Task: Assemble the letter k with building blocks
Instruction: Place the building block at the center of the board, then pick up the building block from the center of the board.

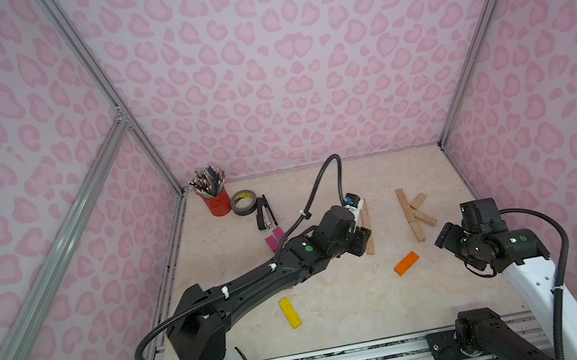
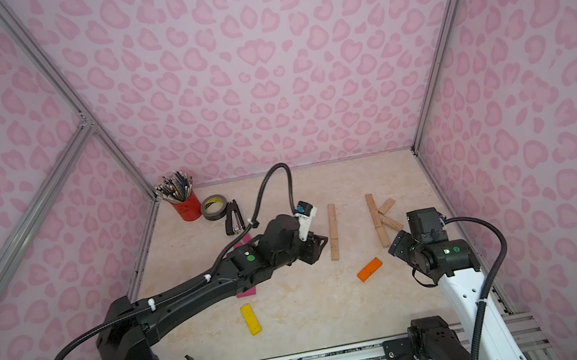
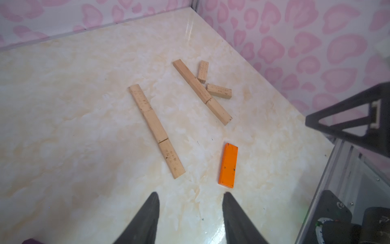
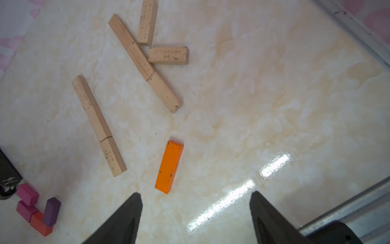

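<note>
Plain wood building blocks form a k shape at the back right: a straight stem (image 1: 409,214) with two short bars (image 3: 203,71) (image 3: 219,90) slanting off its right side. A separate row of three wood bars (image 2: 333,232) lies end to end to its left. My left gripper (image 3: 190,194) hovers open and empty just left of that row's near end. An orange block (image 1: 406,263) lies flat in front of both. Open as well, my right gripper (image 4: 195,194) holds nothing, right of the orange block. A yellow block (image 1: 290,312) lies near the front.
Pink (image 4: 27,194), red (image 4: 40,224) and purple (image 4: 51,211) blocks cluster at the left, partly under the left arm. A red pencil cup (image 1: 217,201), a tape roll (image 1: 244,202) and a black stapler (image 1: 264,212) stand in the back left corner. Walls close three sides.
</note>
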`<state>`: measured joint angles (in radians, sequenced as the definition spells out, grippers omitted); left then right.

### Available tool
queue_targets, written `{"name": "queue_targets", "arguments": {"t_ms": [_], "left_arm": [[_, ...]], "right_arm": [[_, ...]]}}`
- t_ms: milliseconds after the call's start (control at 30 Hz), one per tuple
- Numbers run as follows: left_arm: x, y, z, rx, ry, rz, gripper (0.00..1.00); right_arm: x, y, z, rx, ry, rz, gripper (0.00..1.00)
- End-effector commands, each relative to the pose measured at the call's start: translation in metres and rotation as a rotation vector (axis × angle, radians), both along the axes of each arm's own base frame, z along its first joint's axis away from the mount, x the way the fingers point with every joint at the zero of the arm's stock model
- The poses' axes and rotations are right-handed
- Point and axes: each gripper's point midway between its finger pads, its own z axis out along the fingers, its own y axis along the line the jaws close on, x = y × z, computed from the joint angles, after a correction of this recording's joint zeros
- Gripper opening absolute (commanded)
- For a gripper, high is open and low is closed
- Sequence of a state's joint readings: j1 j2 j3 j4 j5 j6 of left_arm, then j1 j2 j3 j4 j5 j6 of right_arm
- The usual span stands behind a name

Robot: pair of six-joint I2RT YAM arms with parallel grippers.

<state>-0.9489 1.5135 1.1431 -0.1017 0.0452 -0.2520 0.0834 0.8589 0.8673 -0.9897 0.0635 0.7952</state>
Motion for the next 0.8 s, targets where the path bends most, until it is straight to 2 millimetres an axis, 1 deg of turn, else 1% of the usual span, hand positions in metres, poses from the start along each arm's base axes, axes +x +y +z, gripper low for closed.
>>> {"name": "queue_targets", "arguments": {"t_ms": [0,67,167,267,333,400,467,533,600,633,667,767], "left_arm": [[0.004,0.026,0.03,-0.178,-0.008,-0.017,0.53],[0.002,0.059,0.029,-0.22,-0.012,-0.043,0.56],[-0.002,0.098,0.033,-0.25,-0.074,-0.048,0.6],[-0.008,0.124,0.032,-0.187,-0.148,-0.039,0.64],[-0.012,0.133,0.026,-0.13,-0.175,-0.054,0.68],[-0.019,0.136,0.021,-0.085,-0.203,-0.092,0.74],[-0.032,0.132,0.02,-0.072,-0.239,-0.183,0.84],[-0.046,0.128,0.022,-0.086,-0.277,-0.269,0.89],[-0.062,0.123,0.022,-0.103,-0.326,-0.366,0.91],[-0.068,0.121,0.022,-0.103,-0.359,-0.406,0.92],[-0.076,0.118,0.021,-0.092,-0.403,-0.463,0.93],[-0.084,0.116,0.017,-0.068,-0.429,-0.512,0.93]], "right_arm": [[-0.006,0.012,-0.017,0.026,0.098,0.003,0.82],[-0.007,0.019,-0.028,0.016,0.15,-0.004,0.81],[-0.009,0.027,-0.043,0.0,0.212,-0.05,0.78],[-0.01,0.034,-0.06,0.004,0.258,-0.098,0.75],[-0.005,0.043,-0.071,0.031,0.26,-0.111,0.74],[0.001,0.051,-0.082,0.057,0.26,-0.122,0.72],[0.008,0.059,-0.089,0.077,0.257,-0.121,0.71],[0.015,0.065,-0.095,0.091,0.26,-0.12,0.7],[0.02,0.071,-0.099,0.102,0.258,-0.117,0.69],[0.02,0.072,-0.109,0.095,0.288,-0.124,0.68],[0.023,0.074,-0.112,0.1,0.288,-0.124,0.68],[0.025,0.076,-0.123,0.102,0.298,-0.137,0.66]]}}
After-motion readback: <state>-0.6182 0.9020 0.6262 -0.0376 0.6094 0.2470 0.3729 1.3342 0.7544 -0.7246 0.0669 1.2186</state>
